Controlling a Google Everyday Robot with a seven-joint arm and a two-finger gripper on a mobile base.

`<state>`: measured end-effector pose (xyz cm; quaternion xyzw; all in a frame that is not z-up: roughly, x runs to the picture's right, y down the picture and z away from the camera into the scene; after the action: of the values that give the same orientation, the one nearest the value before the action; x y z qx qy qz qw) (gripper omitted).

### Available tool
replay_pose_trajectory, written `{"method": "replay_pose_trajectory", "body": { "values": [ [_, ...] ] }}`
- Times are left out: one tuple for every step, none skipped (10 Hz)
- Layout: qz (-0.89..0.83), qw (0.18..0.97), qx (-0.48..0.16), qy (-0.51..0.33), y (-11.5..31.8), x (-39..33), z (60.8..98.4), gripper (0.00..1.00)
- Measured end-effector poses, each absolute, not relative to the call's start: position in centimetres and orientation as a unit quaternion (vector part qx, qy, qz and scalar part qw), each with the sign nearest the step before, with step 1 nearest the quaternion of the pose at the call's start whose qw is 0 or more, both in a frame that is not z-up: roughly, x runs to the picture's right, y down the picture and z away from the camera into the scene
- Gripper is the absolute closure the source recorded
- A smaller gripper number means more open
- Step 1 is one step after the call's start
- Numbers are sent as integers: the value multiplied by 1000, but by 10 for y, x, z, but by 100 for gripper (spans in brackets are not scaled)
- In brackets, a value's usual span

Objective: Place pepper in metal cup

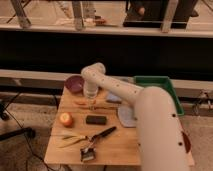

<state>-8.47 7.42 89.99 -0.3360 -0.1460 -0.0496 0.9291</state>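
So the whole thing sat on a small wooden table (125, 150), light-coloured top, with pale floor around it and a couple of dark cables (12, 102) trailing off on the left. Behind the table ran a long light ledge (35, 75) with a wide dark band above it, and further back some metal posts (77, 15) in a brighter area.

The robot's fat white arm (155, 130) came in from the lower right, bent at the back of the table and pointed straight down. The gripper (92, 101) hung just over the tabletop, right in front of the purple bowl (74, 83). The claw was clamped.

The pepper (81, 103) was up off the wood, held in the gripper. The metal cup (113, 97) looked like the grey-blue bit peeking out beside the arm, to the right of the gripper, mostly hidden.

Other stuff on the table: a round orange fruit (65, 119) near the left edge, a black block (95, 119) beside it, pale stalks (70, 140) and a black-handled brush (97, 140) up front, a grey-blue plate (125, 116) half under the arm, and a green tray (162, 82) at the back right corner.
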Motion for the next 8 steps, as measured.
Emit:
{"method": "replay_pose_trajectory", "body": {
  "values": [
    [-27,931,-330,-152,68,-52,887,100],
    [-14,932,-324,-162,63,-33,878,100],
    [4,931,-316,-181,57,-10,868,100],
    [23,926,-309,-213,50,8,860,100],
    [37,920,-304,-246,45,20,856,100],
    [46,911,-303,-276,41,27,854,100],
    [52,902,-305,-302,39,29,852,100],
    [61,887,-303,-344,35,26,849,100]
  ]
}}
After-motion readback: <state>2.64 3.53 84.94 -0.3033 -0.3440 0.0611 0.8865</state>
